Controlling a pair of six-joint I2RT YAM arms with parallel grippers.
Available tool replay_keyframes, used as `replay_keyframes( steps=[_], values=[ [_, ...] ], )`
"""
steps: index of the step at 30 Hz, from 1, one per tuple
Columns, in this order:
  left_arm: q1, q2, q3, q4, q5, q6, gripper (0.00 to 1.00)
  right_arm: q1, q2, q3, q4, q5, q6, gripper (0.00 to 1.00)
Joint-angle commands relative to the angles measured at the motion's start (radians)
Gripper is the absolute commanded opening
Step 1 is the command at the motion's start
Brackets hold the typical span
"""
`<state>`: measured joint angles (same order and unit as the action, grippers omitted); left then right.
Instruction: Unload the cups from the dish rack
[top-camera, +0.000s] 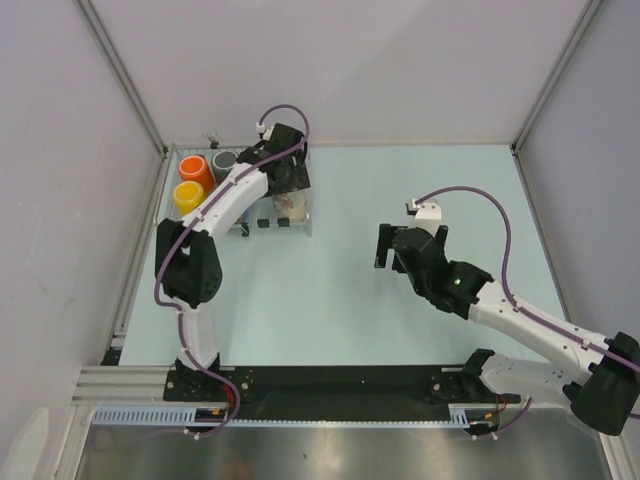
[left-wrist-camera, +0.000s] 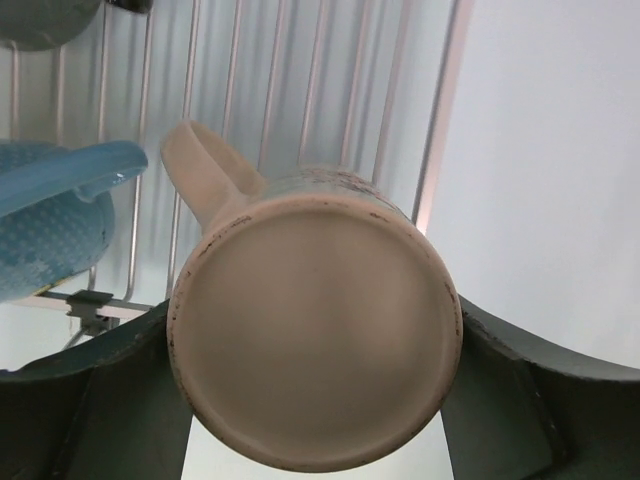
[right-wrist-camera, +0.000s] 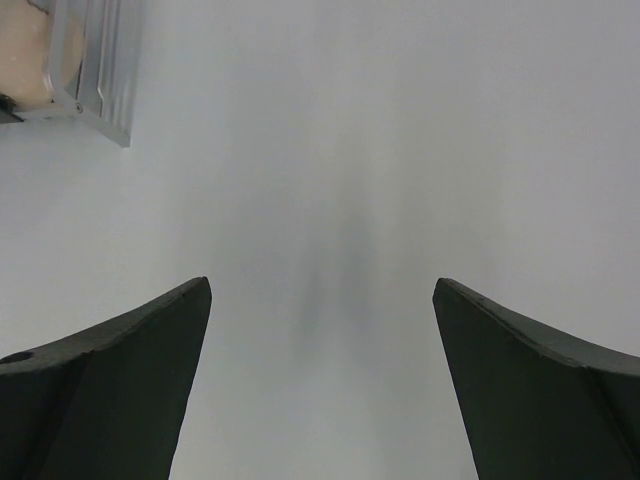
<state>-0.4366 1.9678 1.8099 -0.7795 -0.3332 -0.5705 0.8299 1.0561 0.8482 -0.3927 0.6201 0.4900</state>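
Gripping the cream mug (left-wrist-camera: 312, 365) inside the dish rack (left-wrist-camera: 440, 120), the left claw (left-wrist-camera: 315, 335) should lift straight up, keeping the handle (left-wrist-camera: 205, 172) clear of the bars (left-wrist-camera: 275, 80) and blue mug (left-wrist-camera: 50, 220); the right claw (right-wrist-camera: 320, 380) hangs open over the tabletop (right-wrist-camera: 400, 150).

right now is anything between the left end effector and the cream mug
Nothing visible: the cream mug sits between the fingers of the left end effector. The blue mug lies to one side.

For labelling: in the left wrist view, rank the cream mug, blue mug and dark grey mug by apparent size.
1. cream mug, nearest the lens.
2. blue mug, cut by the frame.
3. dark grey mug, only a sliver shows.
Nearness makes true sizes unsure.
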Motion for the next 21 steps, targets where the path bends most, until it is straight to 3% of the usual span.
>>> replay_keyframes(
  steps=[1, 7, 15, 21],
  values=[
    [-0.010, -0.182, 0.031, 0.103, 0.074, 0.058, 0.00, -0.012, -0.001, 0.045, -0.032, 0.036, 0.059, 1.00],
    [-0.010, -0.233, -0.001, 0.152, 0.106, 0.084, 0.00, -0.017, -0.109, -0.027, 0.061, 0.060, 0.087, 1.00],
    [0.001, -0.348, -0.095, 0.256, 0.135, 0.080, 0.00, -0.094, -0.150, -0.072, 0.126, -0.127, 0.068, 1.00],
    [0.036, -0.475, -0.308, 0.472, 0.315, -0.011, 0.00, -0.165, -0.143, -0.095, 0.196, -0.307, 0.107, 1.00]
  ],
)
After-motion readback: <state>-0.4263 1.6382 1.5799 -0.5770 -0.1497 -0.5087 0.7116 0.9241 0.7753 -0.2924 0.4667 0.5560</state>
